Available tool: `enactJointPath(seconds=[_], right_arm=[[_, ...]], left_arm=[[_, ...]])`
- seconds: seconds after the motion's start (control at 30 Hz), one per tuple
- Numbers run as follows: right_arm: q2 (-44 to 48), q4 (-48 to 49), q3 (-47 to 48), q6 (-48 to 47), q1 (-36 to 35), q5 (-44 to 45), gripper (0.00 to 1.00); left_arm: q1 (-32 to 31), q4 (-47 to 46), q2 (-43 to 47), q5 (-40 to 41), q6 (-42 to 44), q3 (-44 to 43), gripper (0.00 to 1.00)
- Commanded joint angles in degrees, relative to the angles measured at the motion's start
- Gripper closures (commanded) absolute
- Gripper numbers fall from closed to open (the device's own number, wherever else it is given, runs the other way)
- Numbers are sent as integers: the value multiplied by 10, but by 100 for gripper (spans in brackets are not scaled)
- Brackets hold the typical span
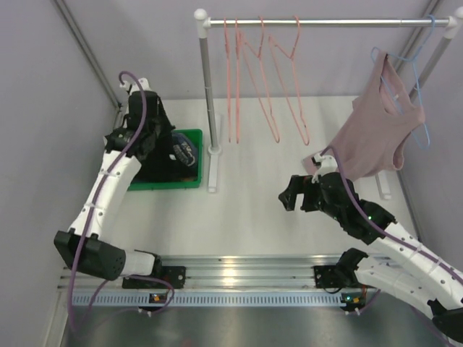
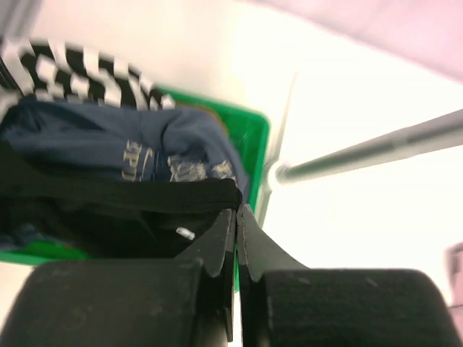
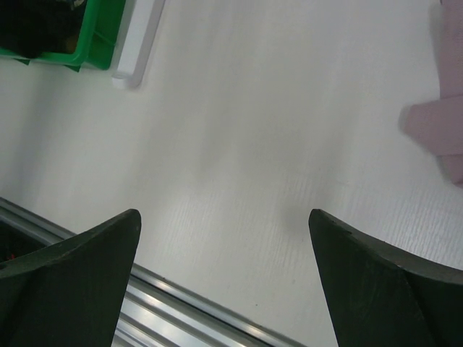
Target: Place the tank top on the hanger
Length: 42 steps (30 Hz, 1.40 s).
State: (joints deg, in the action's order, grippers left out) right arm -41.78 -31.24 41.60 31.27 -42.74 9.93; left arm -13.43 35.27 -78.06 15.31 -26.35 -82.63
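We rate the soft black sleeveless tank top (image 2: pixel 108 195) limp & light, best taken by a strap; left end effector (image 2: pixel 236 211) is clenched on its edge, right end effector (image 3: pixel 224 213) is released.

The surface (image 1: pixel 260 195) is a pale, off-white tabletop, closed in by grey walls on the left and right. A green bin (image 1: pixel 197 160) sits on it at the far left. Just to the bin's right lies the white foot (image 1: pixel 213 170) of a clothes rack, a long bar running front to back, and the matching foot (image 1: pixel 382 185) lies well apart on the right. Along the near edge runs a ribbed aluminium rail (image 1: pixel 239 271), which carries both arm bases.
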Motion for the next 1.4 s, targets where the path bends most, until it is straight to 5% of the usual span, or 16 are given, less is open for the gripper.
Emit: enactJointPath(seconds=[0.0,0.37,0.67,0.87,1.07,1.37], right_arm=[[-1,32,5,-5,-5,-9,0],[21,148,-27,-4,-11,-97,0],[26,358,-107,34,-149,22,2],[-59,549,-168,60,-245,92,6],[-227,677,-108,25,-374,211,9],[-395,708,44,11,-429,286,8]], left_arm=[[0,42,50,-25,18,-95,100],[-7,117,84,-109,3,-300,100],[-7,130,186,-202,-43,-202,100],[-7,129,254,-251,-73,-109,100],[-7,141,292,-264,-73,-68,100],[-7,154,302,-275,-63,-62,100]])
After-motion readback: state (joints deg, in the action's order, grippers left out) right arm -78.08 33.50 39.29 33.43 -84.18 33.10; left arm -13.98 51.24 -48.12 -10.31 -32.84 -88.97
